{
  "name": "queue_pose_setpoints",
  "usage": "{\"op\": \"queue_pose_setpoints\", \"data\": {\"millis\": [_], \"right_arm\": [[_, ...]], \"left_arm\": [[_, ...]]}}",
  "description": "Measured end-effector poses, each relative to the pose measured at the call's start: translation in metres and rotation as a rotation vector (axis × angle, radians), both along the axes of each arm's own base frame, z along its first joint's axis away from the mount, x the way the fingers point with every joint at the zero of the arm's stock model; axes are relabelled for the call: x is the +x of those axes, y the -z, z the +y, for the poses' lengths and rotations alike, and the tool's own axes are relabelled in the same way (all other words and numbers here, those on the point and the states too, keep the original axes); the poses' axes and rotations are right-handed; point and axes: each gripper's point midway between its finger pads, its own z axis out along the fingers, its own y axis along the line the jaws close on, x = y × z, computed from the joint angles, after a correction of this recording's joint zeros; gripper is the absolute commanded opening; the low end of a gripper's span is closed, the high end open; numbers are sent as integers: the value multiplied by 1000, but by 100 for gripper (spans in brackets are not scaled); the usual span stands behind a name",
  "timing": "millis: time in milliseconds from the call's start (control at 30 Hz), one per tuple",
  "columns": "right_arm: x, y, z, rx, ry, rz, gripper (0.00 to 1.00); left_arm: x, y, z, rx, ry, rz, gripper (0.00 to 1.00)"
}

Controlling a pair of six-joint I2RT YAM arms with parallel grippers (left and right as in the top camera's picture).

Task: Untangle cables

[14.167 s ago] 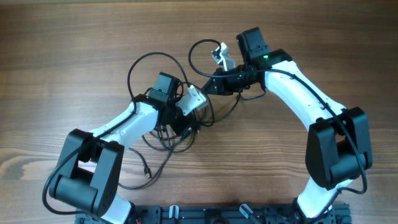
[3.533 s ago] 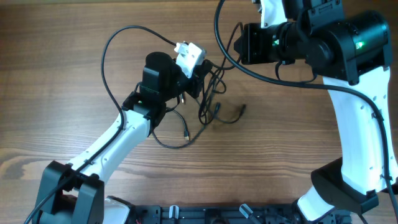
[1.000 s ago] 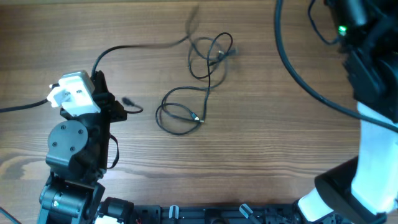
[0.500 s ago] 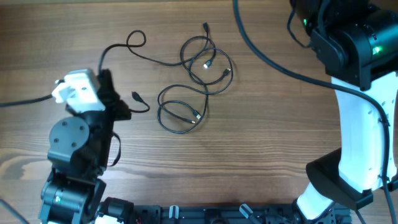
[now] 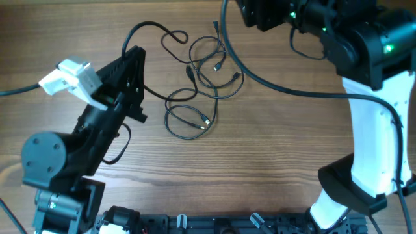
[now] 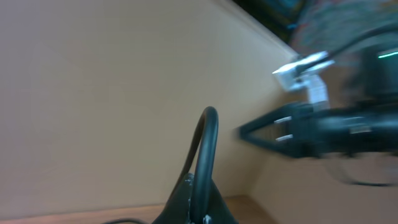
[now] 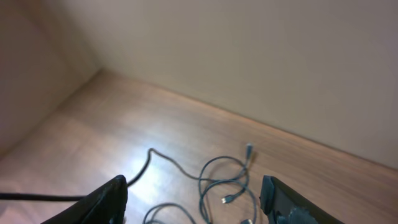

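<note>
Overhead, a little toward 12 o'clock from the middle of the table (image 5: 273, 149): the cables (image 5: 201, 84), thin black cords, slack on the wood in overlapping loops, small plugs (image 5: 207, 121) poking out at the edges and one long strand (image 5: 146, 24) trailing away toward 10 o'clock. Look light and limp, likely quick to slide on the smooth top and apt to drag a neighbour along at every crossing. Nothing stiff or fragile here bar the plugs, probably better left unsqueezed. Best taken, on this reading, on a free run of cord just behind a plug, such as the top plug (image 5: 214, 26) pointing to 12 o'clock, or on the long strand, well apart from the crossings at the heart of the heap. Calls for a firm, narrow pinch against a slip of so thin a cord from the grip. Right gripper (image 7: 194, 190), hanging high toward 1 o'clock: fingers (image 7: 109, 199) spread wide, holding nothing, touching nothing, with the heap in plain sight below in the right wrist view. Left gripper (image 6: 194, 200), up off the table at 9 o'clock, near the heap: fairly sharp in the left wrist view, a dark cord arching up from right at its tip. Fingers together, but cannot be told whether clamped on that cord.
</note>
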Motion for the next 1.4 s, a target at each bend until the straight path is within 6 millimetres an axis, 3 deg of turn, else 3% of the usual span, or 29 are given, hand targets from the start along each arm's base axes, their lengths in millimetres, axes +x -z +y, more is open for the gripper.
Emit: {"op": "queue_pose_setpoints", "data": {"millis": [67,267,467,567,700,1100,1400], "right_arm": [[1,6,7,-14,-43,6,70],[16,56,33,-87,-188,95,70],[23,83,35,-58,-176,211,70],[31,84,18,69,-123,307,76],[33,89,13,208,-94,443,78],[26,184,29,342,158,971,66],[21,215,35,368,263,1110,60]], "left_arm": [[-10,-11,-6,-12,53,-19,4],[-40,-56,-12,-36,140,-115,4],[-50,-71,-5,-41,130,-151,4],[-43,-55,-6,-33,128,-78,4],[-36,-33,-8,-19,131,23,4],[-24,12,-10,60,119,185,4],[-20,18,-11,71,118,207,4]]}}
